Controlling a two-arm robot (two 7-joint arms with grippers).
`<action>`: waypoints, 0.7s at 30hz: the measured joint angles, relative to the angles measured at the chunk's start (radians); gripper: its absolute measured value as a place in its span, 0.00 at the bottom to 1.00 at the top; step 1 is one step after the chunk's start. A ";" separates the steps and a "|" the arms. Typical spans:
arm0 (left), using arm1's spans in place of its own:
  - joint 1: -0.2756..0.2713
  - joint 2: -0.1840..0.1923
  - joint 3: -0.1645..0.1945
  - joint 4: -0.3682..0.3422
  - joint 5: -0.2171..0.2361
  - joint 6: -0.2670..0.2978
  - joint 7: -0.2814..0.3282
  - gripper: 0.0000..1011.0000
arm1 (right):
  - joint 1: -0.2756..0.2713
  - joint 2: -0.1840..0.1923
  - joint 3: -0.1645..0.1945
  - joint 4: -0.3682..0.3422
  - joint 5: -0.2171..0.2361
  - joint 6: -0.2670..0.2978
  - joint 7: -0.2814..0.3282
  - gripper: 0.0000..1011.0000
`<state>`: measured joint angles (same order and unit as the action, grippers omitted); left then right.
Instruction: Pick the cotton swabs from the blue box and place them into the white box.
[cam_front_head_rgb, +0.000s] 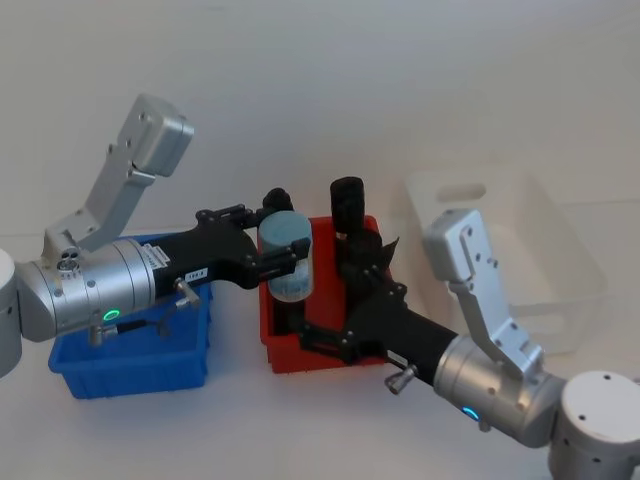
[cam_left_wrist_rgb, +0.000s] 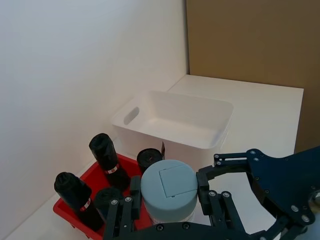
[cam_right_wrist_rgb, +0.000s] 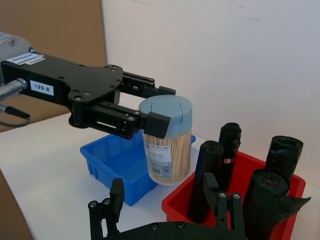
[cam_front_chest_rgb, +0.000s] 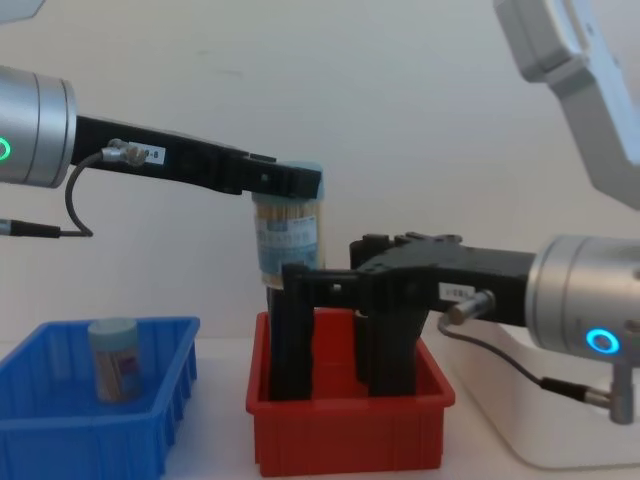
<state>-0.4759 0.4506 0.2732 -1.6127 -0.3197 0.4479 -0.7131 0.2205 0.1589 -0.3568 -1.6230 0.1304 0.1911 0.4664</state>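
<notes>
Found the left gripper (cam_front_head_rgb: 280, 235) clamped on a jar of cotton swabs (cam_front_head_rgb: 290, 275), with the fingers (cam_right_wrist_rgb: 156, 123) pressed to either side of its pale blue-grey lid. Saw that jar upright, lid up, at the centre of the head view and left of centre in the chest view. Placed it in the air above the left end of the red bin (cam_front_chest_rgb: 350, 440), clear of the rim. Made out pale sticks and a printed label through the clear wall in the right wrist view.

Traced the left arm back to the left edge of the head view, passing over the blue box (cam_front_head_rgb: 130, 372) in the lower left. Spotted a second jar (cam_front_chest_rgb: 112, 358) standing upright inside the blue box, at the lower left of the chest view.

Found the right gripper (cam_front_chest_rgb: 337, 330) with fingers spread wide and nothing between them. Placed it low and central in the chest view, held level above the red bin below the held jar.

Noted several tall black rolls (cam_left_wrist_rgb: 105, 155) standing upright in the red bin. Placed the white box (cam_front_head_rgb: 575, 262) at the right of the head view, just beside the red bin.
</notes>
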 joint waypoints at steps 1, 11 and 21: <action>0.000 0.000 0.000 0.000 0.000 0.000 0.000 0.66 | 0.007 -0.006 -0.002 0.008 -0.004 0.002 -0.004 0.99; 0.000 0.000 0.000 0.000 0.000 0.000 -0.001 0.66 | 0.060 -0.052 -0.018 0.069 -0.025 0.002 -0.031 0.99; 0.000 0.000 0.000 0.000 0.000 0.000 -0.001 0.66 | 0.108 -0.088 -0.029 0.137 -0.040 -0.012 -0.040 0.99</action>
<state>-0.4760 0.4506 0.2732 -1.6127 -0.3196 0.4478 -0.7139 0.3282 0.0707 -0.3863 -1.4859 0.0907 0.1790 0.4266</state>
